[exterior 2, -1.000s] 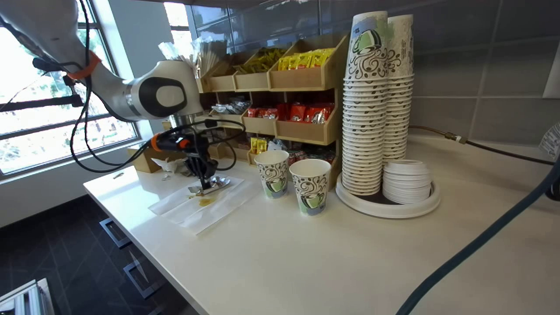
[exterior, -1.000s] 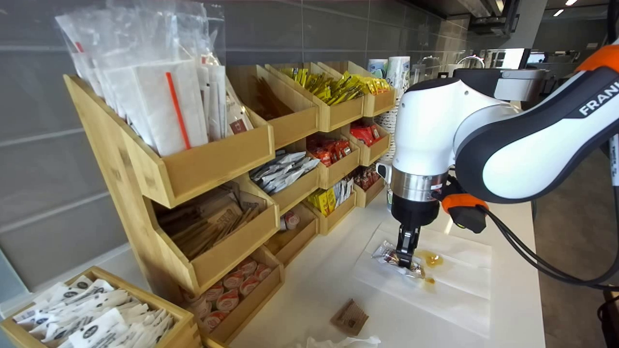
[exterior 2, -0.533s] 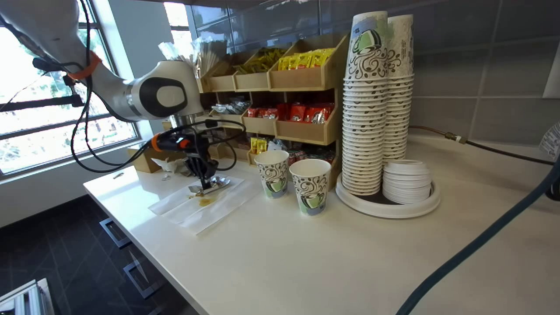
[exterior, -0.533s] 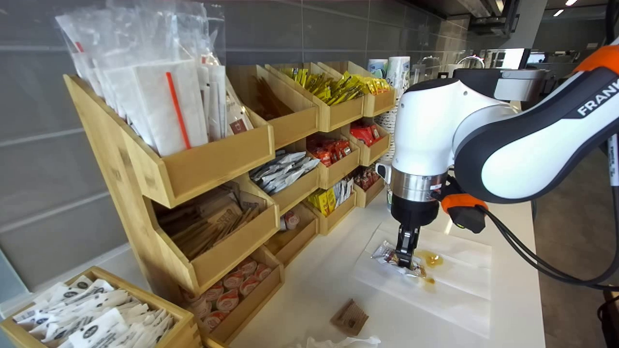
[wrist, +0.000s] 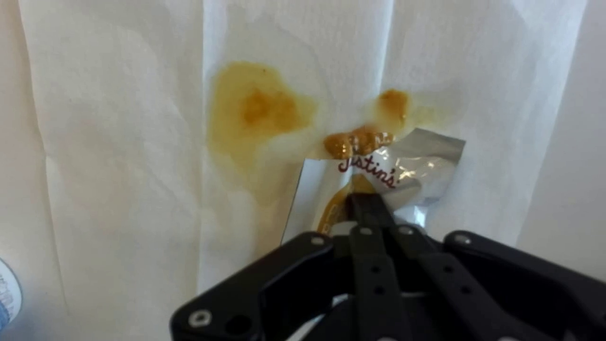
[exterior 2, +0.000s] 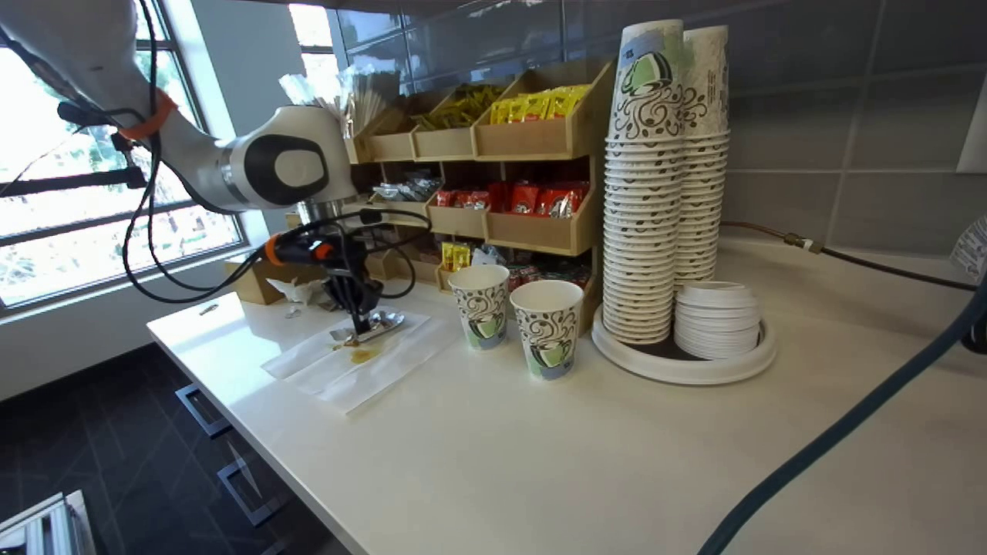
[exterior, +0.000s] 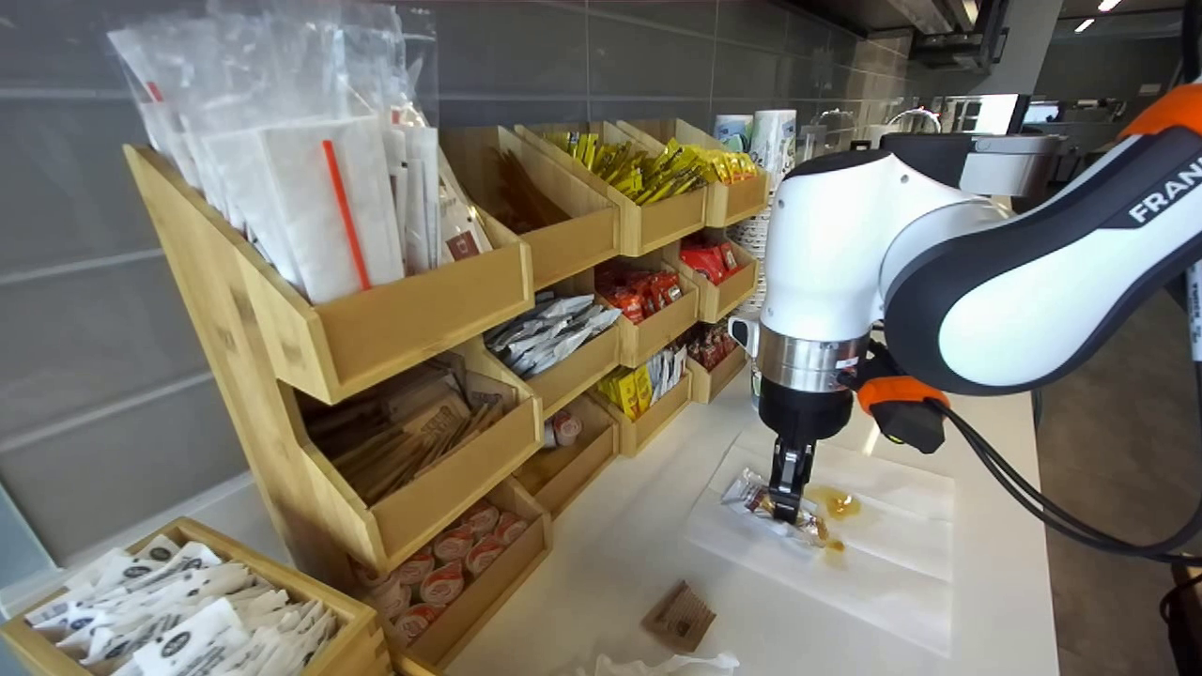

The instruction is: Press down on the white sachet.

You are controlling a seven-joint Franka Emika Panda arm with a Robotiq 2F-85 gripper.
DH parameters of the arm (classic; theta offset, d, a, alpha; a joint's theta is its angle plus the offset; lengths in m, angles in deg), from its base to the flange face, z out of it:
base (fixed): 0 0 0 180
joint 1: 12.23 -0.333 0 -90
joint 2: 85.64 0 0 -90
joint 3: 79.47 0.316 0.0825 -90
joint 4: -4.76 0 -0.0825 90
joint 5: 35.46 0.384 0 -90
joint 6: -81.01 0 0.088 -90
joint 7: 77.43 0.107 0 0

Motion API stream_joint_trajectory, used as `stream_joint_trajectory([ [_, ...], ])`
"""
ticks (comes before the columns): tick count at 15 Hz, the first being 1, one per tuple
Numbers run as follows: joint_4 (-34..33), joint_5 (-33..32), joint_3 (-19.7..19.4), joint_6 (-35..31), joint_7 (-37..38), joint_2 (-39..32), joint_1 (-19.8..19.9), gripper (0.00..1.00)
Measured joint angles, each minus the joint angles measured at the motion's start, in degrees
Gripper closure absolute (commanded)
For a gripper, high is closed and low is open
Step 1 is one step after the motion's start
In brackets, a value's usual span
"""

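The gripper (exterior: 785,513) has shifted slightly, touching the white sachet (wrist: 374,174) (crinkled) below.

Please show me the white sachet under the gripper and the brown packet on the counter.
White sachet (wrist: 375,173): wrist view, on its lettered face.
Brown packet (exterior: 679,616): an exterior view, on its visible face.
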Motion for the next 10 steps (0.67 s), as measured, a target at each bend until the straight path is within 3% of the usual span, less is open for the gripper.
stream_joint_trajectory([
  [10, 0.0, -1.5, 0.8, 1.2, 0.0, 2.0, -0.9, 1.0],
])
